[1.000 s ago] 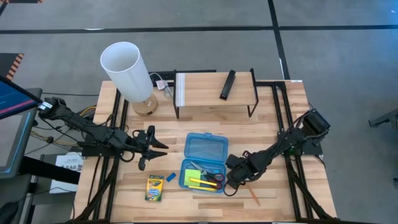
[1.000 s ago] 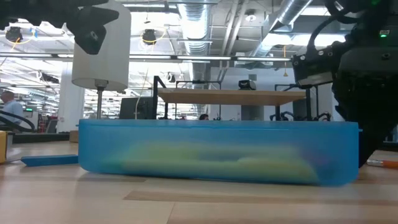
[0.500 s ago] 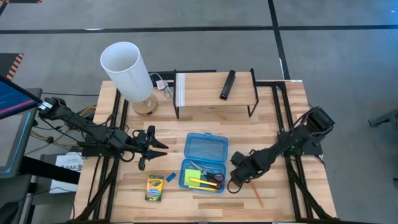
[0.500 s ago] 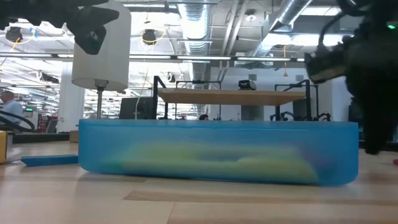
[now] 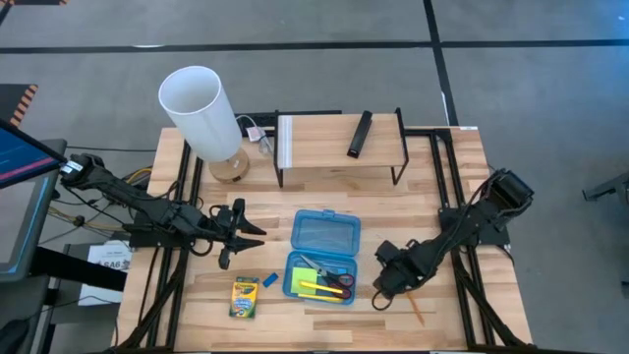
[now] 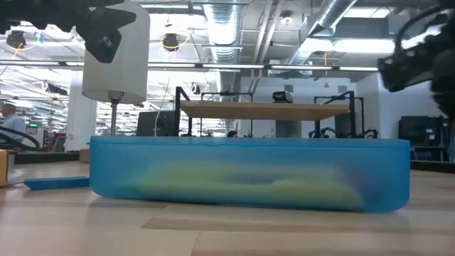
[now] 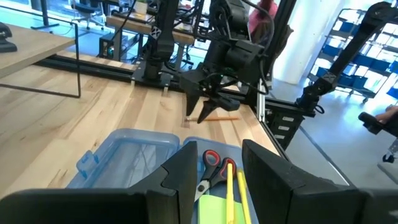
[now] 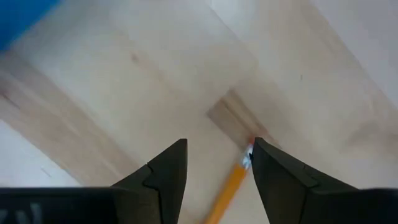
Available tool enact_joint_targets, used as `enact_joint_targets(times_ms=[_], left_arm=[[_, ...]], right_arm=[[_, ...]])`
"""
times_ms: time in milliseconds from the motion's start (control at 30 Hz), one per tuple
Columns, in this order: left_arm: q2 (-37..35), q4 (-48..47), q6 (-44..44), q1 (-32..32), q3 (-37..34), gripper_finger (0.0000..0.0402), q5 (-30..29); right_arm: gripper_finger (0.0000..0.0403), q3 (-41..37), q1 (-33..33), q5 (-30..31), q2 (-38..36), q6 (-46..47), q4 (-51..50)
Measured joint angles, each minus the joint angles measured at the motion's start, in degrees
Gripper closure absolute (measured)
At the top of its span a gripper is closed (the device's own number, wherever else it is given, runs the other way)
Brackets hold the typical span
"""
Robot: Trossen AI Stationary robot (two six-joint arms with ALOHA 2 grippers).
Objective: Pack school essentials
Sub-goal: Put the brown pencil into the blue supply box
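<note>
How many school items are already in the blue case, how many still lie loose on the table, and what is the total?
In the blue case: 4 (red-handled scissors, green sticky-note pad, two yellow sticks)
Loose on the table: 3 (crayon box, blue eraser, orange pencil)
Total: 7

The high view looks straight down on the whole surface, both arms entering from the frame's sides. The low view sits at surface height, very near the blue case, facing the room behind. The left wrist view looks across the surface toward the right hand, sharing the blue case with those 2 views. The right wrist view points down, close to the wood and the orange pencil.
</note>
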Motion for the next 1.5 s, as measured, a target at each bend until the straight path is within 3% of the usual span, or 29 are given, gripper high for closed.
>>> enact_joint_targets(times_ms=[200,500,1100,1500], left_arm=[[0.0,0.1,0.0,0.0,0.0,0.0288,0.0],[0.0,0.0,0.0,0.0,0.0,0.0288,0.0],[0.0,0.1,0.0,0.0,0.0,0.0288,0.0],[0.0,0.1,0.1,0.0,0.0,0.0288,-0.3]], right_arm=[[0.0206,-3.4,2.3,-0.2,0.0,4.9,0.3],[0.0232,-8.8,2.4,-0.9,-0.6,4.9,8.9],[0.0391,-8.9,2.3,-1.6,-0.8,0.6,10.5],[0.0399,-5.6,-1.8,-3.0,-0.4,-7.2,8.0]])
